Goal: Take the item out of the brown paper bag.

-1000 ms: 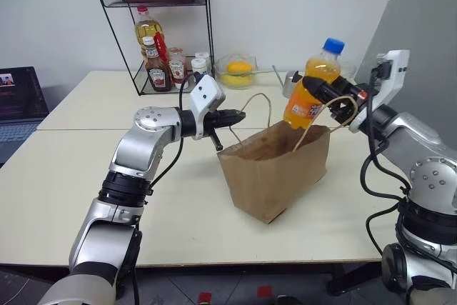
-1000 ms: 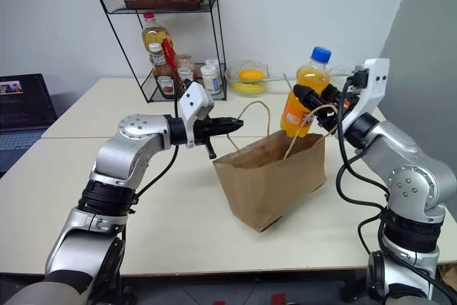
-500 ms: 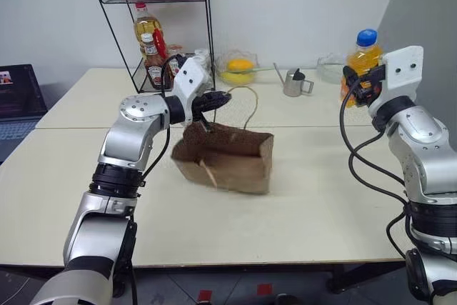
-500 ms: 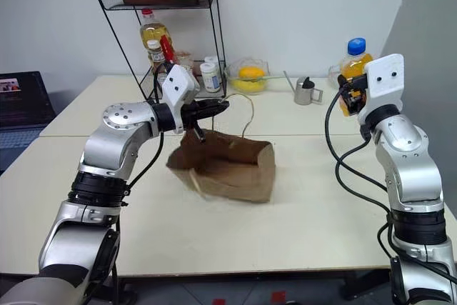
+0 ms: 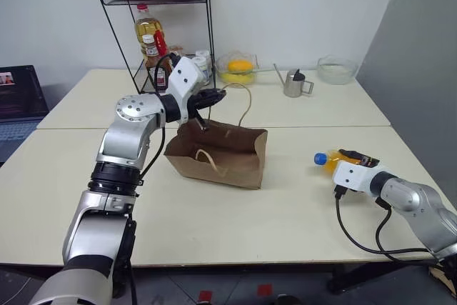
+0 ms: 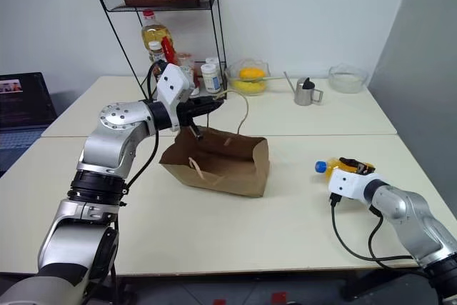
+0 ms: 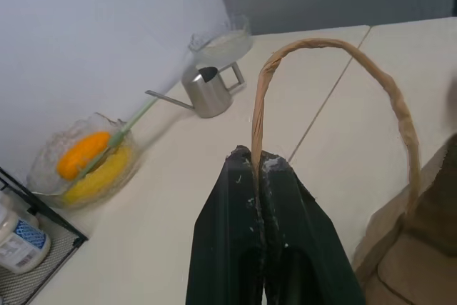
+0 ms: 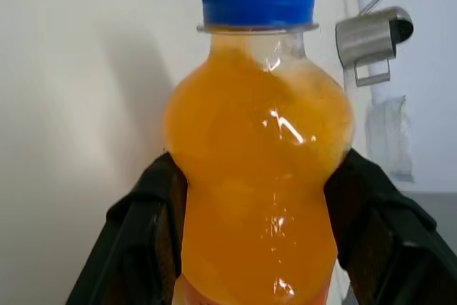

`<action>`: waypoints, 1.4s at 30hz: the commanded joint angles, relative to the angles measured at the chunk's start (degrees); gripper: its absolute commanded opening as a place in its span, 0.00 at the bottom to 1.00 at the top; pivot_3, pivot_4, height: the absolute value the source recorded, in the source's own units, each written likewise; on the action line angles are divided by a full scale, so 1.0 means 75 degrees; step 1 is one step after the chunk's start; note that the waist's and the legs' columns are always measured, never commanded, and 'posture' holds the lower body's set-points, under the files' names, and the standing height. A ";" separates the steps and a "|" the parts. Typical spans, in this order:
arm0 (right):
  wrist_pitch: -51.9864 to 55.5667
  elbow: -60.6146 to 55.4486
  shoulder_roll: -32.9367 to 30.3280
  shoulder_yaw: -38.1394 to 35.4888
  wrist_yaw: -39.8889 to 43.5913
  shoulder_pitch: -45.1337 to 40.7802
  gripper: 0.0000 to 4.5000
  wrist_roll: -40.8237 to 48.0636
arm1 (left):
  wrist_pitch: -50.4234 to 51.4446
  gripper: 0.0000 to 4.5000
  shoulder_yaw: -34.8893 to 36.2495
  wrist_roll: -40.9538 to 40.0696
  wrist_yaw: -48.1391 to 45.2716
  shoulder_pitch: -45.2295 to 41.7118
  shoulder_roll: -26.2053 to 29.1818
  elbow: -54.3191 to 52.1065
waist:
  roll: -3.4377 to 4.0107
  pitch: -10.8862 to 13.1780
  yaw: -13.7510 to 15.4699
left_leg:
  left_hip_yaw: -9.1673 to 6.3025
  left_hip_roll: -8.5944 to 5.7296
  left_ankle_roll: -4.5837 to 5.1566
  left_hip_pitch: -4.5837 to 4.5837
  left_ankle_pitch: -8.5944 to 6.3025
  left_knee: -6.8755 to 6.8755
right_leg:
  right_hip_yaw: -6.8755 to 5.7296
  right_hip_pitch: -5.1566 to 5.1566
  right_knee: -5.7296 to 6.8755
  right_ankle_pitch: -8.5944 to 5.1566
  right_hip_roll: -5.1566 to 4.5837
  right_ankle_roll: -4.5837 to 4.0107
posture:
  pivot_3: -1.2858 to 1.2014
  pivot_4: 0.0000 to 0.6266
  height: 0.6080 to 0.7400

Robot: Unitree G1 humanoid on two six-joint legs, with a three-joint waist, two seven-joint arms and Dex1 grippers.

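Gripping the orange bottle [image 8: 258,176] low near the table's [image 5: 300,198] right edge, left fingers [image 7: 285,219] pinch the bag [image 5: 221,153] handle [image 7: 335,76]

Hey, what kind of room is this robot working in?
Probably a lab or office staged as a kitchen: pale tables, a wire rack with sauce bottles, a glass fruit bowl, and a laptop.
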 commanded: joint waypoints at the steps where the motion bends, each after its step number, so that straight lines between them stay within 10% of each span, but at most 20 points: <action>1: -0.0330 0.0505 0.0059 0.0238 0.0348 -0.0228 0.57 -0.0443 | 0.0025 0.00 0.0090 -0.0026 0.0060 0.0000 0.0012 -0.0466 | -0.0004 -0.0003 -0.0001 | -0.0002 0.0000 0.0000 0.0001 0.0000 0.0000 | -0.0001 0.0003 0.0000 0.0000 0.0000 0.0000 | 0.52 0.24 1.00; 5: -0.0695 0.0822 0.0017 0.0481 0.0780 -0.0387 0.57 -0.0894 | 0.0141 0.00 0.0105 -0.0038 0.0102 0.0072 -0.0006 -0.0621 | -0.0018 -0.0011 0.0003 | -0.0004 -0.0002 -0.0001 0.0002 0.0001 0.0008 | -0.0002 0.0010 -0.0002 0.0003 -0.0001 0.0005 | 0.52 0.24 1.00; 11: -0.0734 0.0564 0.0060 0.0160 0.1374 -0.0274 0.99 -0.0611 | 0.0240 0.00 0.0119 -0.0044 0.0150 0.0220 0.0024 -0.0796 | -0.0029 -0.0018 0.0024 | -0.0010 -0.0002 -0.0001 0.0004 0.0001 0.0011 | -0.0006 0.0018 -0.0002 0.0004 -0.0003 0.0005 | 0.52 0.24 1.00; 16: -0.0408 -0.0527 -0.0136 -0.0712 0.2042 0.0348 0.99 0.0318 | 0.0358 0.00 0.0232 -0.0076 0.0080 0.0286 0.0201 -0.0810 | -0.0029 -0.0018 0.0116 | -0.0016 -0.0002 -0.0001 0.0003 0.0000 0.0007 | -0.0012 0.0018 -0.0003 0.0003 -0.0004 0.0004 | 0.52 0.24 1.00; 28: 0.2846 -0.3339 0.1569 -0.2012 0.2049 0.0355 1.00 0.2769 | 0.1531 0.77 0.1229 -0.0910 -0.0512 0.0560 0.1578 -0.0870 | -0.0027 -0.0017 0.0021 | -0.0021 0.0002 0.0000 0.0006 0.0001 0.0007 | -0.0013 0.0016 0.0005 0.0004 0.0001 0.0004 | 0.52 0.24 1.00; 31: 0.3609 -0.3958 0.2387 -0.2303 0.1282 0.0551 1.00 0.2986 | 0.2051 0.99 0.1874 -0.0973 -0.0062 0.1508 0.2020 -0.1518 | -0.0027 -0.0018 0.0005 | -0.0021 0.0004 0.0000 0.0004 0.0001 0.0004 | -0.0012 0.0011 0.0006 0.0003 0.0000 0.0003 | 0.52 0.24 1.00; 35: 0.4746 -0.5071 0.3528 -0.2560 0.0286 0.1138 1.00 0.3266 | 0.2913 0.99 0.2805 -0.1080 0.0929 0.3553 0.1907 -0.3094 | -0.0024 -0.0020 0.0012 | -0.0020 0.0012 -0.0001 0.0000 0.0001 -0.0005 | -0.0004 -0.0001 0.0006 0.0002 -0.0004 0.0001 | 0.52 0.24 1.00; 42: 0.5065 -0.6347 0.4811 -0.2607 -0.1057 0.3957 1.00 0.3013 | 0.3427 0.99 0.3000 -0.0691 0.3336 0.7862 -0.0511 -0.6484 | -0.0029 -0.0062 0.0211 | -0.0016 0.0024 0.0001 -0.0004 -0.0001 -0.0003 | 0.0006 0.0007 -0.0001 0.0002 -0.0038 0.0001 | 0.52 0.24 1.00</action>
